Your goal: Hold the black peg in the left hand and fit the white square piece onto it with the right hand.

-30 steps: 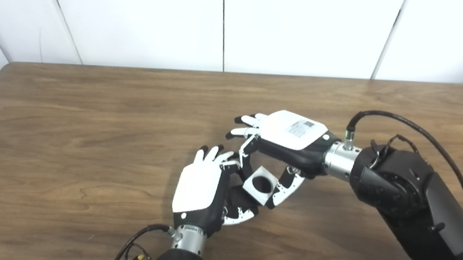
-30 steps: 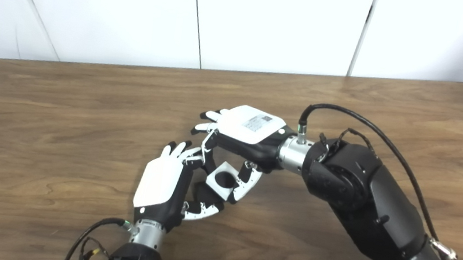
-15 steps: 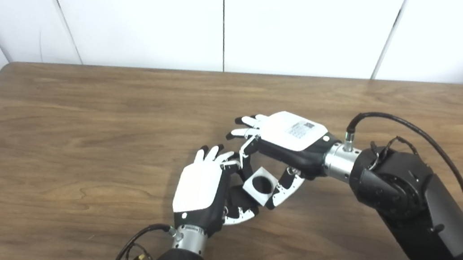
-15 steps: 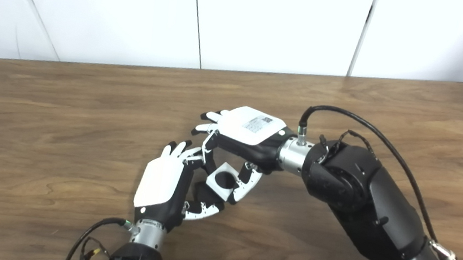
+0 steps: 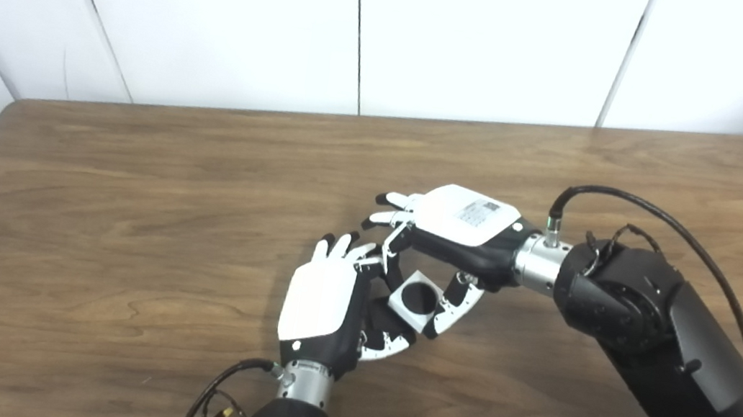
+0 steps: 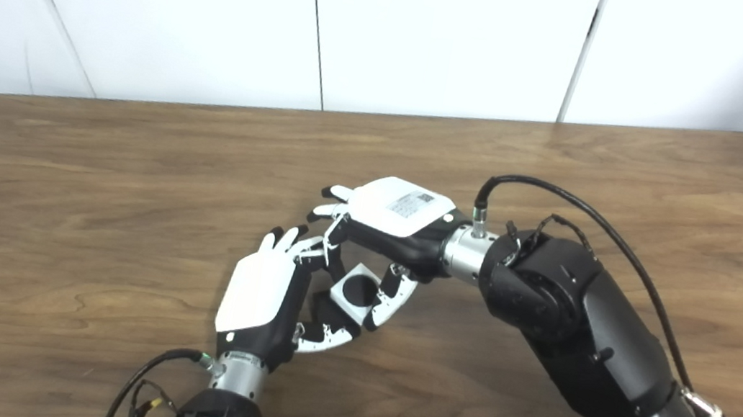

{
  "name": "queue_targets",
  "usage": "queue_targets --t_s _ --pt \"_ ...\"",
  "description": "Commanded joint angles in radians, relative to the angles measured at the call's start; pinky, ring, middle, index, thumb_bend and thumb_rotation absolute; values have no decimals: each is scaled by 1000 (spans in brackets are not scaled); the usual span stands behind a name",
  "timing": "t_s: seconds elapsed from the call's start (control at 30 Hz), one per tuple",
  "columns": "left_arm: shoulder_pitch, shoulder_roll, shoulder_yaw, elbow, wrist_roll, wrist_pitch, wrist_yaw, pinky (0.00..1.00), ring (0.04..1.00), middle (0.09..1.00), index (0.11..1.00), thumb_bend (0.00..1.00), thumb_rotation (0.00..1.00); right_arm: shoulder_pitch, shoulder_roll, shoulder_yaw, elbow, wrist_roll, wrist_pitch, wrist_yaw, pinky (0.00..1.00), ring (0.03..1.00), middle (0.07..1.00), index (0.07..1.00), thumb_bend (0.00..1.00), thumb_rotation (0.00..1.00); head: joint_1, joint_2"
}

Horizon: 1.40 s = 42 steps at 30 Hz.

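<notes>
My left hand [image 5: 322,300] rises from the bottom edge, white back up, fingers curled round a dark shape that I take for the black peg [image 5: 390,322]; most of it is hidden. The white square piece [image 5: 414,300] has a round hole that looks dark inside. It is pinched between the thumb and fingers of my right hand [image 5: 459,232], which reaches in from the right above it. The piece sits tilted right against the left hand's fingertips. Whether the peg is inside the hole I cannot tell.
Both hands work over a brown wooden table [image 5: 125,203] set against white wall panels. The right forearm [image 5: 672,345] with its black cable crosses the lower right. A cable loops from the left wrist [image 5: 215,390] at the bottom edge.
My right hand has sunk a little. The left hand has stayed in place.
</notes>
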State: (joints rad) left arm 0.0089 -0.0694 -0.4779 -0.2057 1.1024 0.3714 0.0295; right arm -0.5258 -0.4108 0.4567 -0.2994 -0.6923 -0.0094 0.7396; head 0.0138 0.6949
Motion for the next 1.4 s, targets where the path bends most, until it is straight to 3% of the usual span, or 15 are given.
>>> queue_targets --t_s 0.0,0.17,0.73,0.83,0.9,1.17,1.37 --pt "-11 -2 -1 6 9 7 -15 1000 956 846 488 514 81 -26 0 -14 -6 4 -3 -7 956 1000 901 615 921 171 0 1" --pt "-11 -4 0 5 8 9 -19 1000 955 845 488 513 82 -27 0 -17 -4 2 -5 -7 951 1000 898 628 976 197 1 1" --pt "-15 -3 5 17 12 15 -16 1000 953 846 492 515 92 -36 1 -32 -12 5 15 3 952 1000 900 633 991 209 3 -2" --pt "-17 -2 9 13 13 22 -27 1000 954 848 561 744 317 -38 -1 -36 -9 7 12 -2 946 1000 898 630 995 217 7 -6" --pt "-18 0 13 10 12 27 -39 1000 961 855 600 816 397 -39 -2 -39 -7 8 15 -3 949 1000 900 630 998 218 6 -9" --pt "-23 28 7 -2 47 42 -80 1000 938 854 689 876 541 -43 2 -54 -3 1 20 -9 949 1000 891 634 1000 222 6 -14" --pt "-22 44 18 -22 39 46 -119 1000 935 864 750 893 575 -47 1 -58 -1 -3 22 -7 954 1000 899 633 1000 243 8 -19"
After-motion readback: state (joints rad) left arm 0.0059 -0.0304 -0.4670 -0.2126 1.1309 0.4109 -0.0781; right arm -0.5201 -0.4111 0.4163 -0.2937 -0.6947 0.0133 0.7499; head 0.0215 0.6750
